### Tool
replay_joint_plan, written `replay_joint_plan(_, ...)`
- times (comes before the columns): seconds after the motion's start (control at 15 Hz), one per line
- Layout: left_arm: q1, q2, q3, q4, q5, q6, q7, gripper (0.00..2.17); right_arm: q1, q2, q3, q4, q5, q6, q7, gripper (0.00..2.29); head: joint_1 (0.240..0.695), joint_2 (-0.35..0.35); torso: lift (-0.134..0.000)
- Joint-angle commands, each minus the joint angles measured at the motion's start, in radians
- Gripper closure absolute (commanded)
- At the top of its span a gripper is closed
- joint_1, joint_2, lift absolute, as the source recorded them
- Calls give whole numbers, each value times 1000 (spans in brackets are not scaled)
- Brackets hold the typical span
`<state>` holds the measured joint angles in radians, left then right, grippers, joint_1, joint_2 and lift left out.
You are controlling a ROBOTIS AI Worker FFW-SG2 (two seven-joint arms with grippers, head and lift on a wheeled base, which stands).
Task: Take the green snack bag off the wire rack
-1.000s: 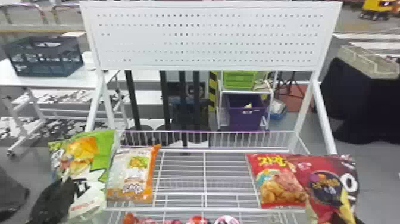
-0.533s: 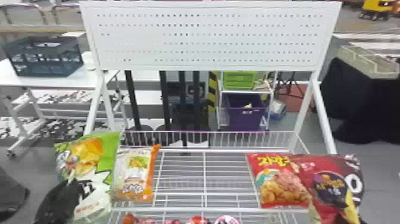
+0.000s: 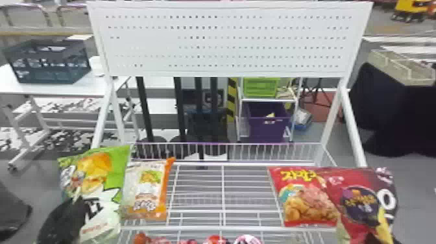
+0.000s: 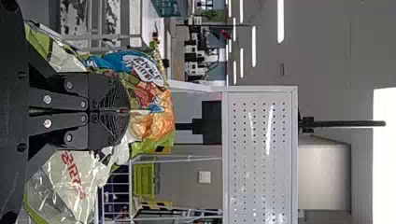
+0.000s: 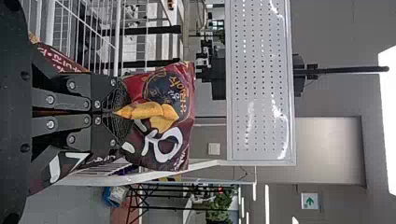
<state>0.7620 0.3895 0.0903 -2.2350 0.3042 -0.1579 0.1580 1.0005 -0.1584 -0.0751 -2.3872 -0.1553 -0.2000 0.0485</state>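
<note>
Nearest, four big snack bags in a row, with two grippers down low. Left gripper (image 3: pixel 76 201): fingers pressed together, pinching the green snack bag (image 3: pixel 118 162) by its middle. Right gripper (image 3: pixel 373 239): fingers pressed together too, pinching the dark red bag (image 3: pixel 350 181).

Green snack bag at the left side of the wire rack (image 3: pixel 224 228), just beside the white and orange bag (image 3: pixel 149 188). Hard to tell if touching the rack.

In the rack, two bags: the white and orange one on the left, one bright red bag (image 3: pixel 308 194) on the right, partly behind the dark red one. At the bottom, some little red packs (image 3: pixel 215 239), too cut off to count.

Above the back of the rack, one white board (image 3: pixel 227 42) full of small holes. Behind, four black poles (image 3: pixel 144 107) and one white shelf (image 3: pixel 269 100) with two bins: a green bin (image 3: pixel 261 87) on top, and under that a purple bin (image 3: pixel 267 129) with a bit of yellow inside.

Off to the left, one dark crate (image 3: pixel 48 73) on a white table (image 3: pixel 13 86). Off to the right, one pale tray (image 3: pixel 394 66) on black cloth (image 3: pixel 382 103).
</note>
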Motion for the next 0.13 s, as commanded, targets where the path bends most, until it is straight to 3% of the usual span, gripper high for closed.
replay_joint_plan(0.0, -1, -1, -1, 0, -4, -5, 0, 2013, 1, -1, -3, -1, -3, 0, 1, 2240, 499, 0, 0)
replay_joint_plan(0.07, -3, -1, -1, 0, -7, -5, 2, 2013, 1, -1, -3, -1, -3, 0, 1, 2240, 499, 0, 0)
